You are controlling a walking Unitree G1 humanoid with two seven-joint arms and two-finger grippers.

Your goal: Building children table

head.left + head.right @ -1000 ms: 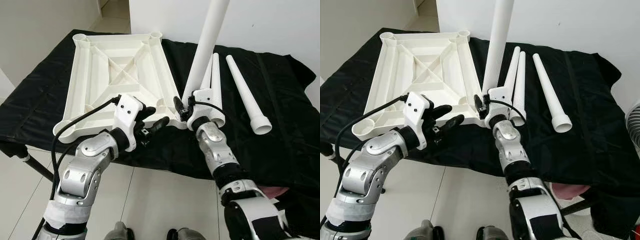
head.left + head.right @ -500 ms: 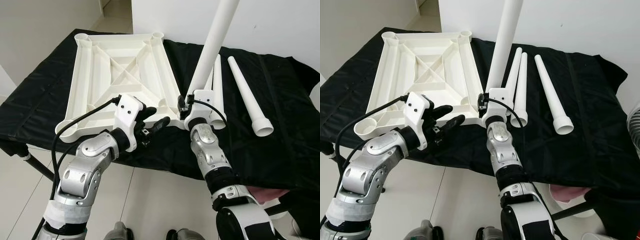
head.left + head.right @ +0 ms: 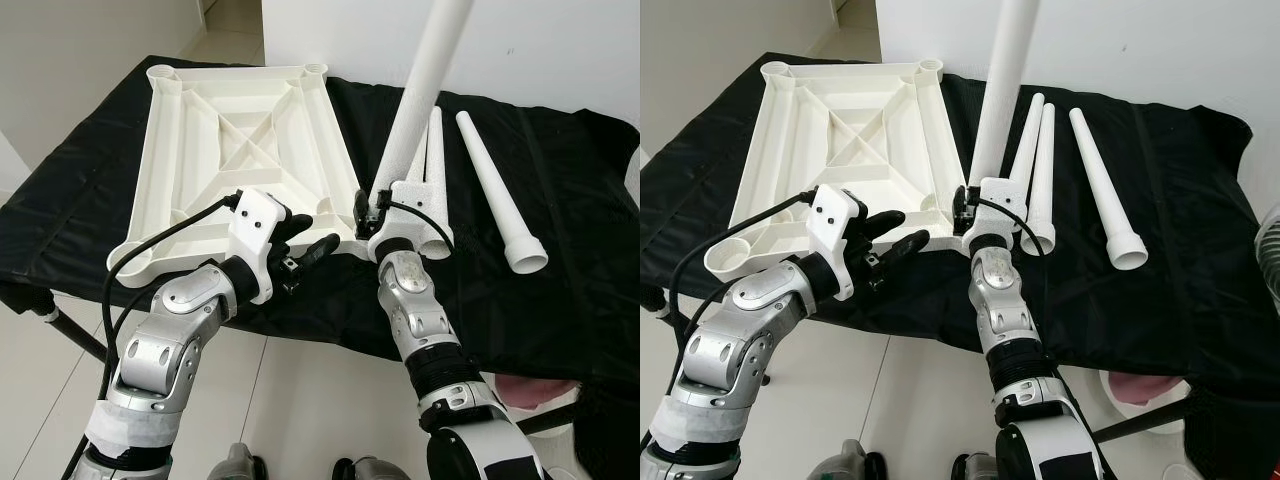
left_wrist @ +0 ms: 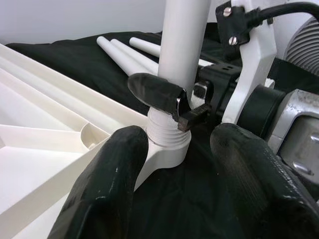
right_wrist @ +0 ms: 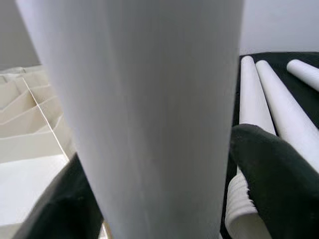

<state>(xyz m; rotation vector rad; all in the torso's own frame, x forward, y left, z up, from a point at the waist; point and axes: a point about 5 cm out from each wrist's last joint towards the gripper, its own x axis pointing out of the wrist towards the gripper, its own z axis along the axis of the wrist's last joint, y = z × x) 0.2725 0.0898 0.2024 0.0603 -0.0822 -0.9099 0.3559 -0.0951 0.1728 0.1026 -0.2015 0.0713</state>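
A white plastic tabletop lies upside down on the black-covered table. One white leg stands nearly upright in the tabletop's near right corner socket. My right gripper is shut on this leg just above its threaded base; a finger presses against the leg in the right wrist view. My left gripper is open just in front of that corner, with its fingers on either side of the socket and not touching it. Three spare legs lie on the cloth: two together and one apart.
The table's near edge runs just under both grippers, with tiled floor below. A white wall stands behind the table. A pink object sits low at the right, beside a fan's rim.
My right forearm and elbow have swung to the left while the gripper stays shut on the upright leg at the corner. The left arm has not moved.
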